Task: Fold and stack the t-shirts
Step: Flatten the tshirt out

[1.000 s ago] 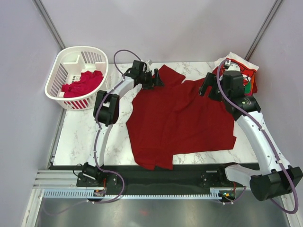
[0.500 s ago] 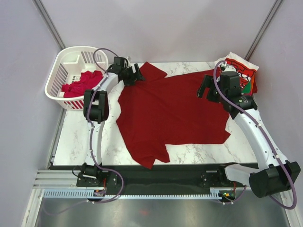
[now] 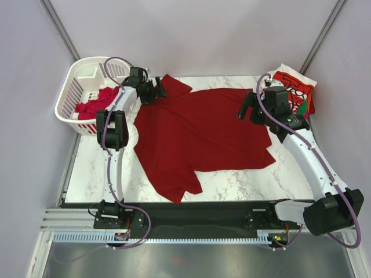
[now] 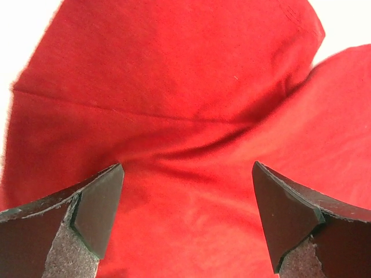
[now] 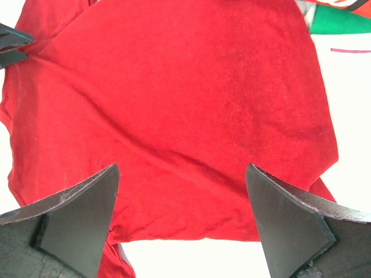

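Dark red t-shirt (image 3: 200, 136) had slid left across the desk (image 3: 93, 168), now spread flat; left end effector (image 3: 157, 91) and right end effector (image 3: 248, 111) both released, empty, so folding could start.

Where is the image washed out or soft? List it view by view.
Top external: even light, sharp, spread shirt dark red. Left wrist: table blown white, shirt brighter red. Right wrist: table blown white too.
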You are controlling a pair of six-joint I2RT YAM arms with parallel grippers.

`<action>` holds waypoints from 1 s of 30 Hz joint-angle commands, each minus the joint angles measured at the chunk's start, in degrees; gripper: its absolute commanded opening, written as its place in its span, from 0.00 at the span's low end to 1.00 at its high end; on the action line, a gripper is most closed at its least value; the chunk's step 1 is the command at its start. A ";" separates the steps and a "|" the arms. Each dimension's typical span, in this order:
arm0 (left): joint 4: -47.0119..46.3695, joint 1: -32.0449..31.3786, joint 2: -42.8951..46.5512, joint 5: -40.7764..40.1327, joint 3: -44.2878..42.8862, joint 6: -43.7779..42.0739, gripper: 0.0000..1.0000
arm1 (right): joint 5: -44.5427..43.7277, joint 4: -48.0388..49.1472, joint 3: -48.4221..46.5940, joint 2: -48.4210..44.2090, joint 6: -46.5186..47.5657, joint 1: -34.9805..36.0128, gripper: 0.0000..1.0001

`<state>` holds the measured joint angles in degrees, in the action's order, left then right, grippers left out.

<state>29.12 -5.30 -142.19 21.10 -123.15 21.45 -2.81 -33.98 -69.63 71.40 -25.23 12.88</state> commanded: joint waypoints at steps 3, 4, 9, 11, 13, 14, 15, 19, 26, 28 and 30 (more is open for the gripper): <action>2.16 -3.83 13.15 -2.81 -0.95 -3.70 1.00 | -0.88 1.98 0.01 0.76 -0.69 2.05 0.98; 2.34 -4.36 17.17 -3.43 -0.43 -3.87 1.00 | -1.40 1.98 0.28 0.68 -0.78 2.75 0.98; 3.13 -8.66 32.64 -10.44 12.70 -3.18 1.00 | -1.76 1.98 4.05 0.41 -2.45 4.51 0.98; 3.04 -10.34 42.37 -12.30 20.72 -1.69 1.00 | -1.67 2.16 6.07 0.50 -2.80 5.74 0.98; 3.13 -13.93 48.47 -15.82 33.81 -0.54 1.00 | -1.50 2.16 7.48 0.24 -3.33 6.53 0.98; 3.74 -15.25 55.11 -16.53 38.21 -0.36 1.00 | -1.59 2.16 7.83 0.06 -3.24 6.63 0.98; 4.36 -18.14 57.88 -18.45 46.43 0.25 1.00 | -1.50 1.99 8.01 -0.29 -3.07 6.80 0.98; 8.75 -24.83 72.64 -19.52 64.23 9.45 1.00 | -2.20 0.93 9.06 -3.09 -2.28 6.98 0.98; 13.06 -32.05 92.52 -16.53 84.55 26.43 0.97 | -1.06 0.75 12.14 -4.86 -2.54 6.98 0.98; 12.89 -33.89 93.50 -16.36 89.21 30.29 0.96 | -0.88 0.93 13.11 -5.30 -2.71 7.07 0.98; 12.45 -36.60 92.89 -16.44 92.12 32.41 0.96 | -0.71 0.84 13.46 -5.83 -2.63 7.07 0.98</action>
<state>42.09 -39.16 -49.08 4.99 -34.09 44.16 -3.75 -33.87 -56.99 67.16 -27.44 19.73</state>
